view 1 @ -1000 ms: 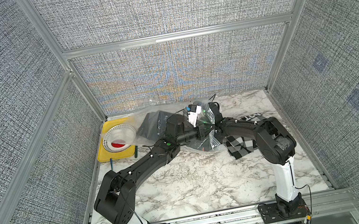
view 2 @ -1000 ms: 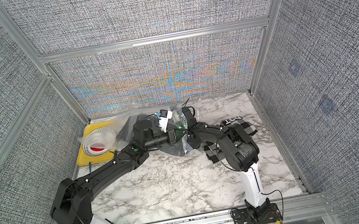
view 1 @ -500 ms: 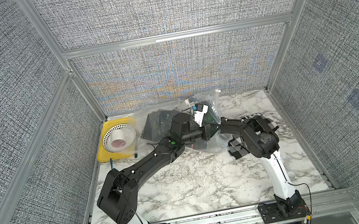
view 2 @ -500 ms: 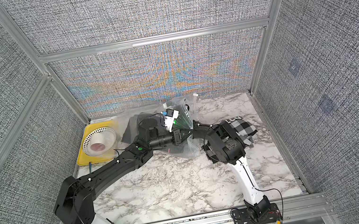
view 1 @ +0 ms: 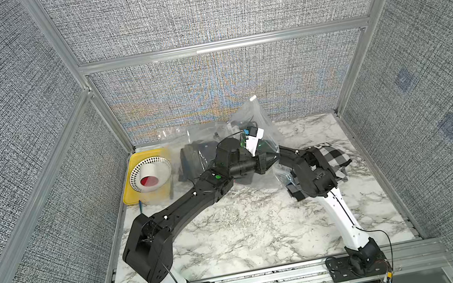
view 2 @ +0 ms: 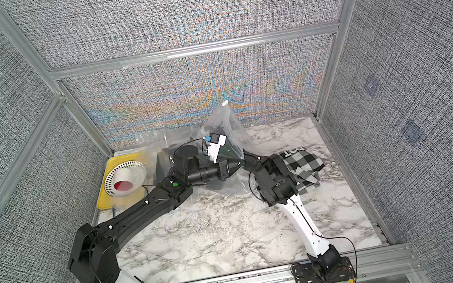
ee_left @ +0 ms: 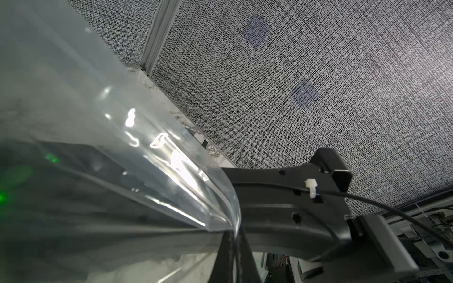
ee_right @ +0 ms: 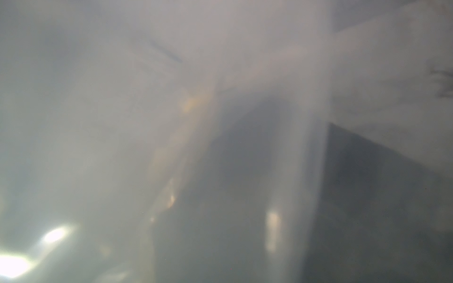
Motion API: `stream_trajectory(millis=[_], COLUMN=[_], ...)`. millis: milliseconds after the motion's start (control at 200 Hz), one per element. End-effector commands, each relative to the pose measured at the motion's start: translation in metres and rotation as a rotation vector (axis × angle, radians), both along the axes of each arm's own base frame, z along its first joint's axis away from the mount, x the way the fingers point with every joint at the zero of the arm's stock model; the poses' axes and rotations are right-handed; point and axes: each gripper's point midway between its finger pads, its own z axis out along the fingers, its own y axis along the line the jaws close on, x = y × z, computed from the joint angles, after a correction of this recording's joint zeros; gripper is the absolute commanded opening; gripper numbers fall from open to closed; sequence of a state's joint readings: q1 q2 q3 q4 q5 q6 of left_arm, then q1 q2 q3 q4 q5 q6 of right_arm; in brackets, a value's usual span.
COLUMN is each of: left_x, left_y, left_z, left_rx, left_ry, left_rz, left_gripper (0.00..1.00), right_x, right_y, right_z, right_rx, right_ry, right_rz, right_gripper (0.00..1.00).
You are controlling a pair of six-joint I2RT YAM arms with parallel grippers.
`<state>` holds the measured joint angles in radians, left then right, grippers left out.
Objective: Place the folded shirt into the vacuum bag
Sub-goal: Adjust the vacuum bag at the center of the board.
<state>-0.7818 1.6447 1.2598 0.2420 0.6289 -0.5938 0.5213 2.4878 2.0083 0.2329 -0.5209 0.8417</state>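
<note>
The large clear, crinkly plastic vacuum bag (view 1: 249,119) sits at the far middle of the white marble-patterned table (view 1: 250,232), spreading left toward the yellow plastic tray (view 1: 131,197). Its right part is pulled up into a peak tipped with a small white clip (view 1: 253,98). The left gripper (view 1: 269,161) reaches in from the near left to the base of that peak. In the left wrist view the film (ee_left: 98,122) narrows down onto a dark finger (ee_left: 230,259), so the fingers are together and pinching the plastic. The right arm (view 1: 309,171) is folded tight and points left into the same spot, and the right gripper is buried under plastic. The right wrist view is only a milky blur, so whether those fingers are apart or together cannot be told. The black-and-white checked folded shirt (view 1: 333,158) lies on the table at the right, outside the bag and partly under the right arm's elbow. In both top views a dark grey folded garment (view 2: 164,162) shows through the bag's left part. On the tray a white perforated bowl (view 1: 156,164) stands upright, with a white cup with a red inside (view 1: 148,181) in it.
</note>
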Motion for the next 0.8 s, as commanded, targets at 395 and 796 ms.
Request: stream_trajectory(millis=[395,796], left_x=[-0.018,-0.033], left_y=[-0.008,-0.013], left_z=[0.012,0.035], left_rx=[0.054,0.009], left_ry=[-0.069,-0.082], left_rz=[-0.114,-0.234], left_gripper=[0.0,0.0], right_x=[-0.061,-0.06], right_y=[0.016,0.044], right_z=[-0.059,-0.027], right_rx=[-0.272,-0.042], right_ry=[0.095,0.049], right_rz=[0.108,0.288], right_gripper=[0.0,0.0])
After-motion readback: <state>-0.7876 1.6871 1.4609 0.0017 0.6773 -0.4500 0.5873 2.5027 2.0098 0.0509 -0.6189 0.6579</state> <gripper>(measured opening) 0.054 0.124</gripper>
